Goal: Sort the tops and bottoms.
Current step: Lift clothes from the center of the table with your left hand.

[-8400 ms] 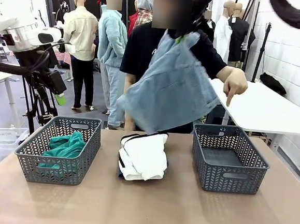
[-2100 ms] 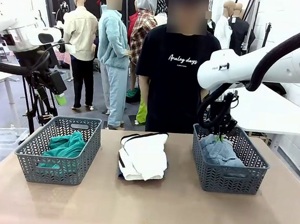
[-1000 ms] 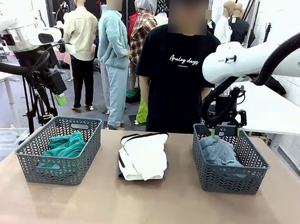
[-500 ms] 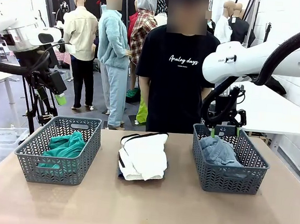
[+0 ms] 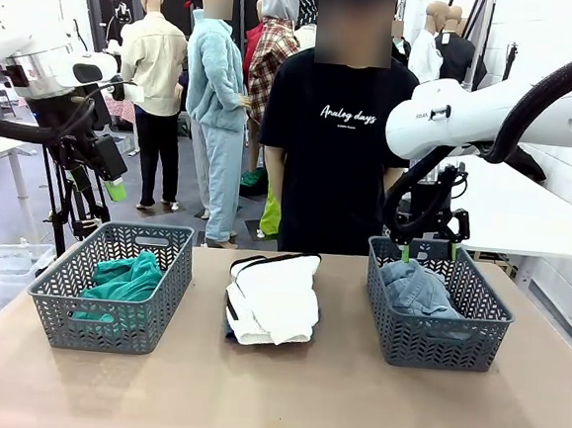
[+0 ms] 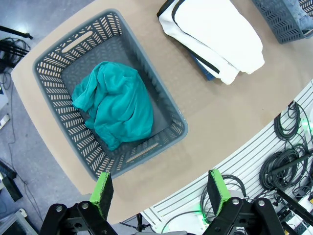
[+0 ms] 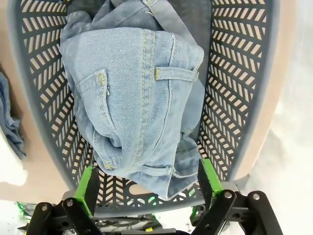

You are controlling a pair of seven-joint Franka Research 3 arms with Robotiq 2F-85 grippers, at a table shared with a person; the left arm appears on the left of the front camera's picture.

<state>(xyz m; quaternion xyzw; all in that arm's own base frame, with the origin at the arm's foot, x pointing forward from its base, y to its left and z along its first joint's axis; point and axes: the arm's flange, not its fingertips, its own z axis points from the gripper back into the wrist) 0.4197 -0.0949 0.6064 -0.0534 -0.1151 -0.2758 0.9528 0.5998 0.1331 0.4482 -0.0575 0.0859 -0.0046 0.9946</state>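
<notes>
Pale-brown tabletop [image 5: 282, 392] is seen in the front view, in a room with white walls and a grey floor; a person [image 5: 336, 149] in a black T-shirt is stood at its far edge.

Two grey lattice baskets are counted, well apart: the left basket [image 5: 79, 329] and the right basket [image 5: 434, 350].

One top, the teal-green garment [image 6: 117, 105], is found crumpled in the left basket.

Three bottoms are counted. The pale-blue denim [image 7: 137, 98] is heaped in the right basket. The white garment with black edging [image 5: 277, 298] is laid folded on the bare table between the baskets. The darker-blue denim [image 6: 205, 70] is glimpsed beneath it as a narrow strip.

The right gripper [image 5: 428, 251] is held just above the far rim of the right basket, over the pale-blue denim, its jaws spread wide with nothing between them.

The left gripper [image 6: 159, 185] is held high beyond the table's left end, looking down on the left basket, likewise spread wide and empty.
</notes>
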